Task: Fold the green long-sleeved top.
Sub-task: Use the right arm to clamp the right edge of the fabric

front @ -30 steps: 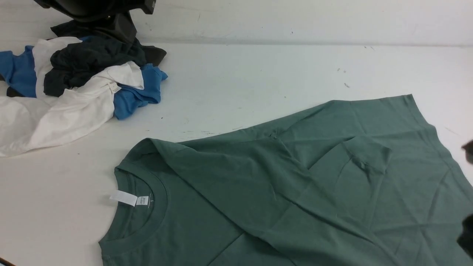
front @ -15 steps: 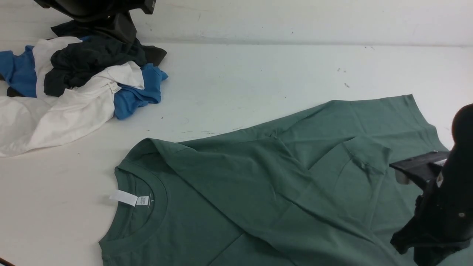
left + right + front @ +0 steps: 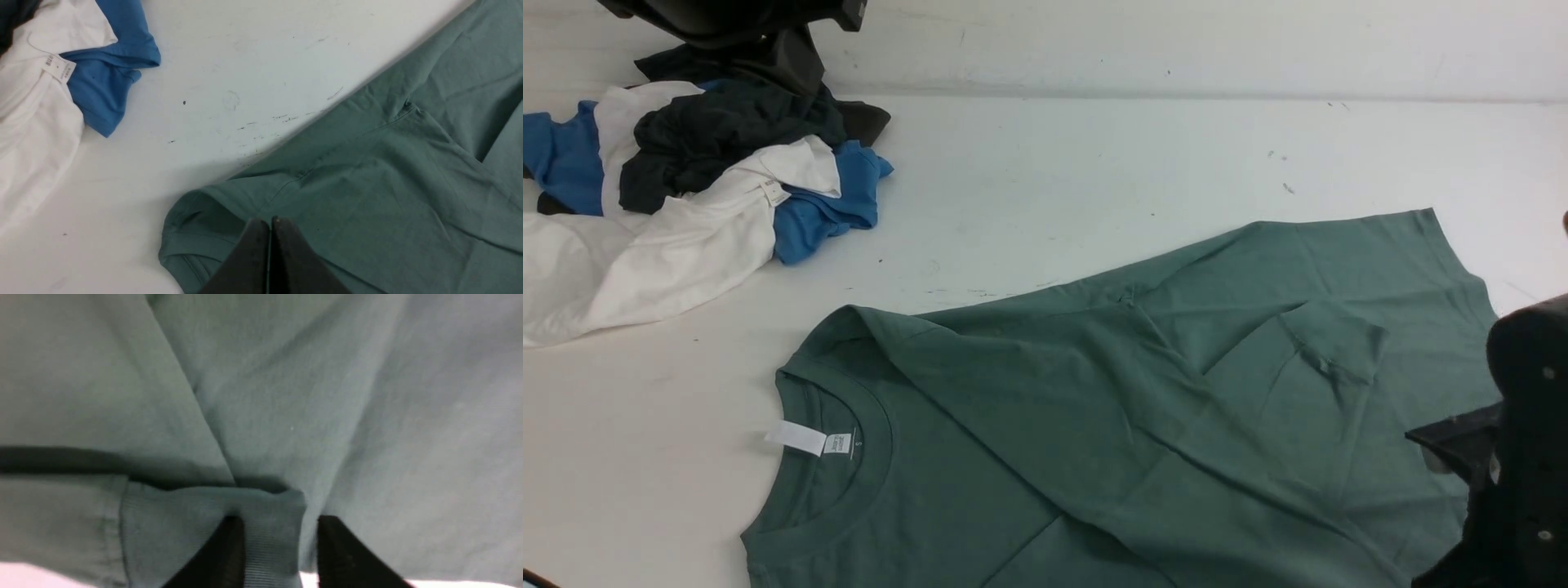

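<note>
Your sage-green cotton long-sleeved top (image 3: 1094,425) lies spread on the scuffed white tabletop (image 3: 1094,163) and fills the near-right part of the front view. Its round collar, with the small white neck tag (image 3: 809,439), sits toward the robot's left. A fold of the cloth lies across the body and ends in a squared flap (image 3: 1331,343); creases run around it.

Left gripper (image 3: 269,223): black fingers pressed together, nothing between them. It hangs over the top's shoulder fold beside the collar. It does not touch the cloth.

Right gripper (image 3: 280,519): fingers stand apart, and a ribbed green band (image 3: 196,531) of the top lies in the gap between them. The view is blurred, so whether the pads press the cloth cannot be told. In the front view the black right arm (image 3: 1531,384) stands at the right edge, over the top's near-right part.

Far left, well apart from the top, sits a heap of crumpled clothes: a blue garment (image 3: 825,212), a white garment (image 3: 645,261) and a dark grey-black garment (image 3: 719,131) on top
</note>
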You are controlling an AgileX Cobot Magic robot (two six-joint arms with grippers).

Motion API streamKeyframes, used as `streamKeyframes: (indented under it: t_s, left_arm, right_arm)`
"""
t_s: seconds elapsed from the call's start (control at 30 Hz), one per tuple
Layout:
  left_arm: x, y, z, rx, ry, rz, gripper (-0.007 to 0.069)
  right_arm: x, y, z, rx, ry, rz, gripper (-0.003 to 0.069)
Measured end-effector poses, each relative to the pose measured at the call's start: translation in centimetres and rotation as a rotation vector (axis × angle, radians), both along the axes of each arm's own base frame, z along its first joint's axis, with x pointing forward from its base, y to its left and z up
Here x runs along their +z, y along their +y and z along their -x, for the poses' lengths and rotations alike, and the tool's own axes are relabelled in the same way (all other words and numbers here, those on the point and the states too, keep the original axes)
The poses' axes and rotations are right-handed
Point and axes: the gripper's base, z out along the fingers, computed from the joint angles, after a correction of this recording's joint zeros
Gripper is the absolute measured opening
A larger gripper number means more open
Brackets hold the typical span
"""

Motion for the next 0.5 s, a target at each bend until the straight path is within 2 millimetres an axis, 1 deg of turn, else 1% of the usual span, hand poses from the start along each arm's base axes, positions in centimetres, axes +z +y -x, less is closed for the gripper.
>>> streamKeyframes:
  t_s: [0.1, 0.17, 0.27, 0.3, 0.33, 0.37, 0.4, 0.43, 0.5]
  left_arm:
    - [0.0, 0.0, 0.0, 0.0, 0.0, 0.0, -0.0004]
    - [0.0, 0.0, 0.0, 0.0, 0.0, 0.0, -0.0004]
    - [0.0, 0.0, 0.0, 0.0, 0.0, 0.0, -0.0004]
    - [0.0, 0.0, 0.0, 0.0, 0.0, 0.0, -0.0004]
    - [0.0, 0.0, 0.0, 0.0, 0.0, 0.0, -0.0004]
    - [0.0, 0.0, 0.0, 0.0, 0.0, 0.0, -0.0004]
    - [0.0, 0.0, 0.0, 0.0, 0.0, 0.0, -0.0004]
    - [0.0, 0.0, 0.0, 0.0, 0.0, 0.0, -0.0004]
    - [0.0, 0.0, 0.0, 0.0, 0.0, 0.0, -0.0004]
  right_arm:
    - [-0.9, 0.0, -0.1, -0.012, 0.03, 0.013, 0.0332]
    - [-1.0, 0.0, -0.2, -0.013, 0.044, 0.019, 0.0342]
    - [-1.0, 0.1, -0.4, -0.006, 0.046, 0.018, 0.033]
    - [-0.9, 0.1, -0.4, 0.003, 0.048, 0.008, 0.0296]
    - [-0.8, 0.2, -0.5, 0.011, 0.051, -0.002, 0.0237]
    - [-0.7, 0.3, -0.6, 0.021, 0.049, -0.012, 0.0195]
    - [-0.6, 0.3, -0.6, 0.026, 0.048, -0.016, 0.0172]
    - [-0.3, 0.4, -0.7, 0.038, 0.035, -0.031, 0.0101]
    - [0.8, 0.5, -0.6, 0.041, -0.004, -0.054, 0.0024]
